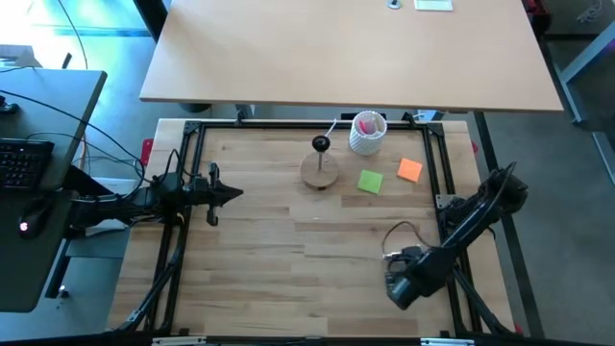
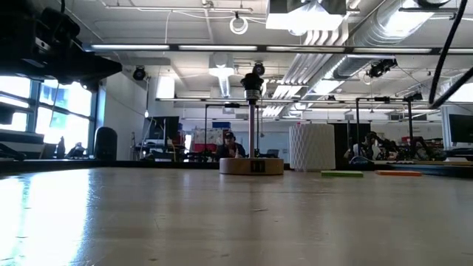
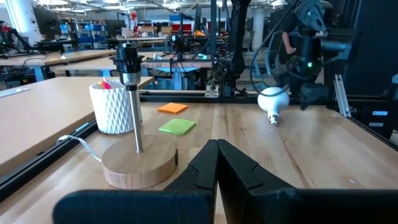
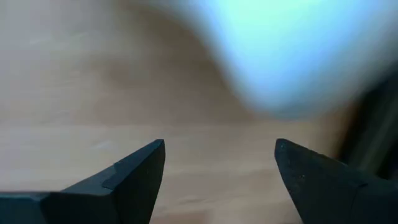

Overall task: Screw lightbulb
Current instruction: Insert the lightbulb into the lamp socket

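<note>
Early stage, nothing screwed in. The lightbulb [image 3: 272, 101] lies on the counter [image 1: 288, 259] at lower right of the high view, under the right pincer [image 4: 221, 163], spread wide, holding nothing. Socket [image 1: 320, 145] bare, upper centre. Left pincer [image 1: 233, 192] closed, empty, idle mid-left. Grasp, carry, screwing all remain.

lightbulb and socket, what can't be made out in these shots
- Lightbulb: in the high view the right arm covers it; in the right wrist view only a white blur.
- Cup: its pink contents are too small to identify.
- Right gripper: jaws open; any contact with the bulb is unclear.
</note>
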{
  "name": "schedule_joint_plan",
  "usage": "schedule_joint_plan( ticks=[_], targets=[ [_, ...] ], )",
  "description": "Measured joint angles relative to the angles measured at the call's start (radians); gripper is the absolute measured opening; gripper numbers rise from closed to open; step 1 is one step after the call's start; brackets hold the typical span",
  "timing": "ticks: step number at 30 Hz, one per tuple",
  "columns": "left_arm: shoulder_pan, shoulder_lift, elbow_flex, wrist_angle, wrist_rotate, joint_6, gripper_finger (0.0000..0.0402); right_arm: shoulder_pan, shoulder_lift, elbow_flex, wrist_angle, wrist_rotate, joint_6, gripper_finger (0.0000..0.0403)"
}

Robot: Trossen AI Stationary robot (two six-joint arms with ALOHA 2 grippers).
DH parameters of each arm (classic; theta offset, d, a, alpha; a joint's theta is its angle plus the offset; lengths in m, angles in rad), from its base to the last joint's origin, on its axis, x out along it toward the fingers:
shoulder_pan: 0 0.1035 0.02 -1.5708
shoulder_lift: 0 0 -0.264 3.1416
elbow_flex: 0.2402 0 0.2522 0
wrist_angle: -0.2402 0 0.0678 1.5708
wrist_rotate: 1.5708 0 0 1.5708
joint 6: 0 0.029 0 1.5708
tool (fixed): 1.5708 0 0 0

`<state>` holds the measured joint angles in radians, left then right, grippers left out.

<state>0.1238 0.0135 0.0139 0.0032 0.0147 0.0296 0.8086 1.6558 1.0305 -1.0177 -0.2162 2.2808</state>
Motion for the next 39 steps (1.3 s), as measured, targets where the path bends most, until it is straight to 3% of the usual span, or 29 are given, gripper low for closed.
schedule_joint_plan(
  ticks=[7, 13, 17, 22, 30, 34, 39],
  targets=[
    [0.000, 0.000, 0.000, 0.000, 0.000, 0.000, 0.0000, -0.040, -0.052, 0.000, -0.320, 0.083, -0.054, 0.0303],
    [0.000, 0.000, 0.000, 0.000, 0.000, 0.000, 0.0000, -0.158, -0.061, 0.000, -0.433, 0.244, -0.290, 0.0303],
    [0.000, 0.000, 0.000, 0.000, 0.000, 0.000, 0.0000, -0.253, -0.060, 0.000, -0.330, 0.346, -0.399, 0.0303],
    [0.000, 0.000, 0.000, 0.000, 0.000, 0.000, 0.0000, -0.293, -0.064, -0.017, -0.276, 0.352, -0.364, 0.0303],
    [0.000, 0.000, 0.000, 0.000, 0.000, 0.000, 0.0000, -0.369, -0.109, -0.271, 0.120, 0.452, -0.350, 0.0303],
    [0.000, 0.000, 0.000, 0.000, 0.000, 0.000, 0.0000, -0.428, -0.109, -0.313, 0.255, 0.581, -0.437, 0.0302],
    [0.000, 0.000, 0.000, 0.000, 0.000, 0.000, 0.0000, -0.525, -0.109, -0.313, 0.268, 0.610, -0.676, 0.0302]
  ],
)
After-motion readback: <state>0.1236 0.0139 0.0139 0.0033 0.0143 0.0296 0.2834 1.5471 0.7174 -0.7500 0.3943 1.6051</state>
